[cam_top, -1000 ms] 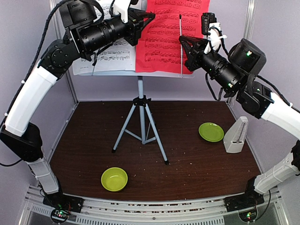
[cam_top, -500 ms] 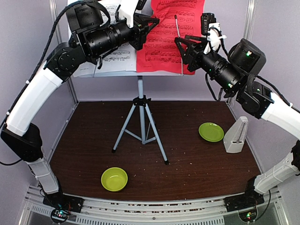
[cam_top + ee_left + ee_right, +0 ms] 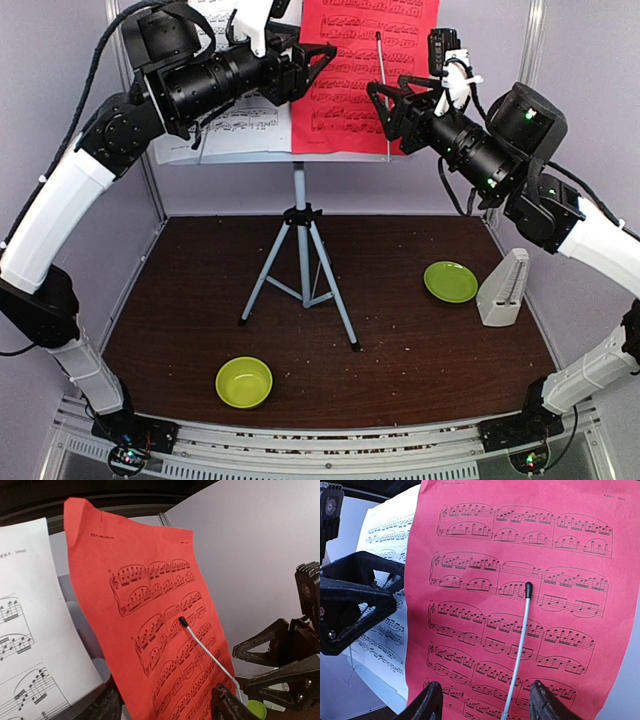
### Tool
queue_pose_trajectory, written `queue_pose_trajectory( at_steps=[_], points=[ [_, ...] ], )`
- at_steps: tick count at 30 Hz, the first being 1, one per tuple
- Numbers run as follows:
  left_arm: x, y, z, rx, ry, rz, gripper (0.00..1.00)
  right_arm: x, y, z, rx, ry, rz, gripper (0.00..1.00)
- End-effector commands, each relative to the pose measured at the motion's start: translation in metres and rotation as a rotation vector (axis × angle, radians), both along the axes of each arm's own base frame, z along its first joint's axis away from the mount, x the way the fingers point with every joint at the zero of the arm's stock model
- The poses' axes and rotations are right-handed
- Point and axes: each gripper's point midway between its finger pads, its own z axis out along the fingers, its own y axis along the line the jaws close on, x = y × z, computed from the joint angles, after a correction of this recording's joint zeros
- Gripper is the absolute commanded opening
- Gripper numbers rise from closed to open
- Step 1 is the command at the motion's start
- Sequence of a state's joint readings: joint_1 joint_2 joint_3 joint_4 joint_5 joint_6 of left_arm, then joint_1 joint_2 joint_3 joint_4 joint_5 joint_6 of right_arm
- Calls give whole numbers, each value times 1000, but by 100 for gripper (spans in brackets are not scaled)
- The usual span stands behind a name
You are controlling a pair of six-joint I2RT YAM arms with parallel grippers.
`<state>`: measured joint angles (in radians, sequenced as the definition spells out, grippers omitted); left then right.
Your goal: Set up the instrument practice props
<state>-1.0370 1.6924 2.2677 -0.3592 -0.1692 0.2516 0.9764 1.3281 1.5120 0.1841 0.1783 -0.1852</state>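
Note:
The music stand [image 3: 300,250] rises on grey tripod legs at the middle back of the table. A red sheet-music page [image 3: 365,70] leans on its desk beside a white page [image 3: 235,120], with a thin wire retainer [image 3: 383,90] lying across the red one. My left gripper [image 3: 315,60] hangs open at the red page's left edge, holding nothing. In the left wrist view its gripper [image 3: 167,707] spans the red page [image 3: 150,615]. My right gripper [image 3: 385,105] is open in front of the wire [image 3: 520,645] and red page [image 3: 520,580]. The cream metronome [image 3: 503,290] stands at the right.
A lime-green bowl [image 3: 244,382] sits near the front left of centre. A lime-green plate [image 3: 450,281] lies at the right beside the metronome. Grey walls and metal posts close in the back and sides. The tripod legs spread across the table's middle.
Both grippers have gone from shut to open. The red page now hangs free against the stand, straighter and slightly higher, and the wire retainer lies over it.

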Motion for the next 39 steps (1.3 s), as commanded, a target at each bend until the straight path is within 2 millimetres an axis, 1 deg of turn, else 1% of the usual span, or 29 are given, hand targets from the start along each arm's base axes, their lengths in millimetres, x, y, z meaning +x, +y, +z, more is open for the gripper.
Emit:
queue_pose_trajectory(
  at_steps=[1,3,7,8,10,13,15,17,18,20,21,24,27,28,30,31,32,35,39],
  points=[
    [-21,36,44,-115,-69,26,67,-11,-14,14,36,-11,17,65],
    [-25,43,47,-120,-70,29,73,-13,-17,14,42,-5,20,71],
    [-32,57,45,-107,-49,39,77,-17,-27,12,50,18,14,87],
    [-34,60,42,-98,-42,44,79,-20,-30,10,50,24,16,91],
    [-38,69,35,-77,-22,51,83,-24,-37,4,52,41,21,95],
    [-44,82,14,-35,26,58,86,-32,-49,-10,44,83,29,97],
    [-49,90,-3,-4,62,60,87,-35,-56,-26,27,124,27,98],
    [-52,95,-26,31,105,61,90,-38,-64,-41,17,167,21,98],
    [-56,101,-35,34,122,58,92,-38,-66,-53,8,198,17,99],
    [-61,105,-58,56,161,58,95,-41,-72,-71,9,249,17,100],
    [-63,105,-71,73,178,61,95,-42,-76,-79,9,270,13,100],
    [-72,106,-102,109,218,55,96,-42,-87,-106,12,342,-21,100],
    [-81,100,-131,163,240,47,96,-39,-96,-135,-9,431,-68,100],
    [-84,98,-143,185,252,48,97,-39,-97,-146,-19,459,-76,100],
    [-86,95,-171,218,291,56,98,-36,-106,-164,-23,516,-131,100],
    [-88,94,-185,229,316,58,98,-33,-112,-173,-28,544,-171,100],
    [-89,93,-203,244,346,60,98,-31,-118,-179,-34,566,-211,100],
    [-92,94,-232,222,408,47,98,-20,-141,-200,-60,645,-329,100],
    [-94,92,-264,238,465,44,98,1,-184,-228,-38,798,-463,100]
  ],
)
